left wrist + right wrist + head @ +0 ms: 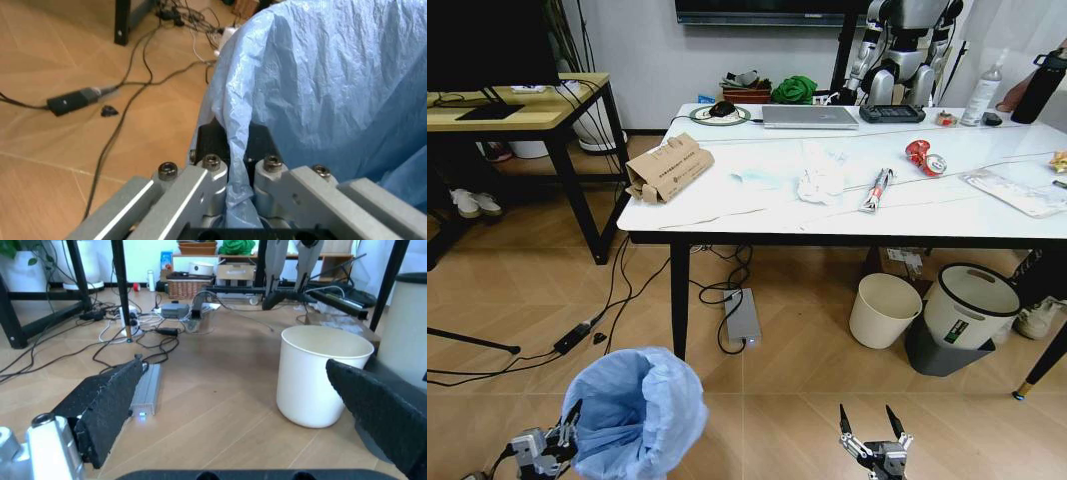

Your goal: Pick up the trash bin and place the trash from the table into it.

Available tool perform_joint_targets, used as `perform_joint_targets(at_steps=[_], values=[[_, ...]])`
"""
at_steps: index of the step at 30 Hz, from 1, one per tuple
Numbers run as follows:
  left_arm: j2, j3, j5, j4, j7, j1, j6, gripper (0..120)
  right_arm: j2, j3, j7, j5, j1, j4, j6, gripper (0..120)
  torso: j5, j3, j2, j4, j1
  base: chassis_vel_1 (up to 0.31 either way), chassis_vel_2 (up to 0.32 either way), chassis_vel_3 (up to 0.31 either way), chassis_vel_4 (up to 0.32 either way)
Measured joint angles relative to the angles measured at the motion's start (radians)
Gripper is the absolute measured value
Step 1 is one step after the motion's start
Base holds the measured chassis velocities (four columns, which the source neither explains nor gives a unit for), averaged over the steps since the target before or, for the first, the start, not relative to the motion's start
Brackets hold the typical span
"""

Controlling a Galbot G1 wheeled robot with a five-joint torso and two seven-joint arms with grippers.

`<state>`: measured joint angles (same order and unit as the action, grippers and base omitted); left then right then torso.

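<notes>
Bin-pickup step: left claw clamped on trash bin liner rim; right claw spread, idle. Next: carrying bin ahead to tabletop trash.

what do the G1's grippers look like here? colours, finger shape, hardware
Left gripper: silver-grey metal body, visible hex-head bolts, dark finger pads. Right gripper: two slim, pointed black fingers on a silver-grey base; up close its pads are black with a fine textured surface.
</notes>
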<state>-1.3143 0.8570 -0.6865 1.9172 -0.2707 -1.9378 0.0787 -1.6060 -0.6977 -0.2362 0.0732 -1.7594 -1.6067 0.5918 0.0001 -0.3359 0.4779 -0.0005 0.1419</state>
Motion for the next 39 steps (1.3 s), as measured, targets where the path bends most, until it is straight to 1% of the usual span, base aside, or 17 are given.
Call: perform_joint_targets(at_steps=[5,12,15,18,19,23,31,33,36,39], values=[[0.013,-0.012,-0.005,0.010,0.024,-0.014,-0.013,0,0.013,-0.004,0.001,0.005,0.000,-0.001,-0.003,100,-0.0001,-0.006,0.011,0.0000,0.005,0.000,0.000,0.000,0.000],[-0.008,-0.033,0.039,0.021,0.031,-0.011,-0.006,0,0.024,-0.011,0.001,0.011,-0.001,-0.006,-0.008,100,0.0000,-0.028,0.045,-0.0001,0.017,0.000,0.000,0.000,0.000],[-0.013,-0.036,0.049,0.020,0.028,-0.009,0.000,0,0.024,-0.015,0.001,0.011,-0.001,-0.006,-0.009,100,0.0000,-0.033,0.054,0.0000,0.020,0.000,0.000,0.000,0.000],[-0.032,-0.045,0.086,-0.007,0.015,-0.004,0.022,0,0.014,-0.018,0.001,0.012,-0.001,-0.006,-0.009,100,0.0001,-0.045,0.072,-0.0001,0.027,0.000,0.000,0.000,0.000],[-0.032,-0.045,0.086,-0.007,0.015,-0.004,0.022,0,0.014,-0.018,0.001,0.012,-0.001,-0.006,-0.009,100,0.0001,-0.045,0.072,-0.0001,0.027,0.000,0.000,0.000,0.000],[-0.049,-0.058,0.117,-0.053,-0.001,-0.001,0.043,0,0.004,-0.018,0.001,0.012,-0.004,-0.002,-0.007,100,-0.0001,-0.057,0.091,0.0000,0.034,0.000,0.000,0.000,0.000],[-0.046,-0.065,0.110,-0.043,-0.007,0.002,0.037,0,0.000,-0.025,0.000,0.011,-0.007,-0.006,-0.006,100,0.0000,-0.080,0.127,0.0000,0.048,0.000,0.000,0.000,0.000],[-0.046,-0.065,0.110,-0.044,-0.007,0.003,0.037,0,-0.001,-0.025,0.000,0.011,-0.008,-0.006,-0.006,100,0.0000,-0.081,0.129,0.0000,0.049,0.000,0.000,0.000,0.000],[-0.046,-0.069,0.110,-0.053,-0.008,0.004,0.038,0,-0.002,-0.024,0.000,0.007,-0.010,-0.004,-0.003,100,-0.0001,-0.092,0.149,0.0000,0.056,0.000,0.000,0.000,0.000],[-0.046,-0.070,0.110,-0.051,-0.008,0.004,0.038,0,-0.002,-0.025,0.000,0.006,-0.010,-0.004,-0.003,100,-0.0001,-0.096,0.157,0.0001,0.060,0.000,0.000,0.000,0.000]])
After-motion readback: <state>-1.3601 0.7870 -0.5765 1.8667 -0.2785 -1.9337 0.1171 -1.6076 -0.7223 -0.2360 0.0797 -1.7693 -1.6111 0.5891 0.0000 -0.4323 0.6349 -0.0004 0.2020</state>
